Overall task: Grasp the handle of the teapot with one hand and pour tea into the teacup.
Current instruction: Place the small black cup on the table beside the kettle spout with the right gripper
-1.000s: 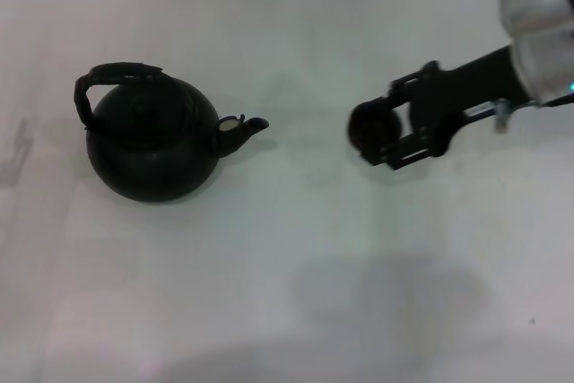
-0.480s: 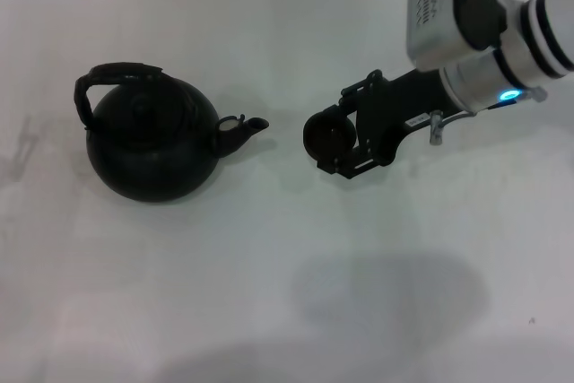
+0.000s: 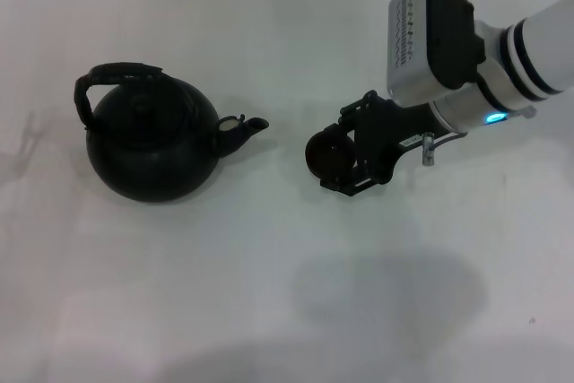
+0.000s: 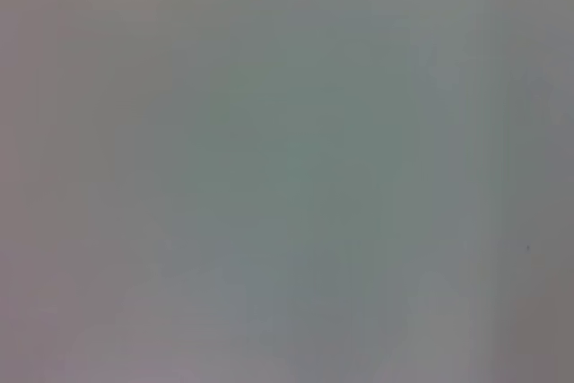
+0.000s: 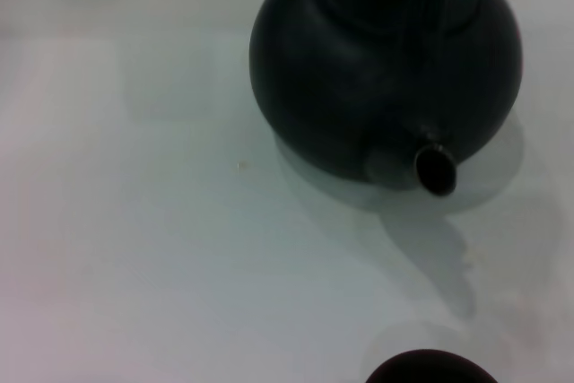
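Black teapot (image 3: 152, 145) with arched handle (image 3: 115, 78) upright at table (image 3: 269, 293) left, spout (image 3: 244, 130) pointing right toward small teacup (image 3: 328, 153), near it, held clamped in right gripper (image 3: 345, 157); left gripper unseen.

A white table (image 3: 269, 293) carries a black teapot (image 3: 152, 145) on the left, its handle (image 3: 112, 78) arching over the lid with open room above and around it. Its spout points right, toward a small teacup (image 3: 327, 152) held in the right tool (image 3: 339, 157). Bare table lies between spout and teacup. The whole near side of the table is open.
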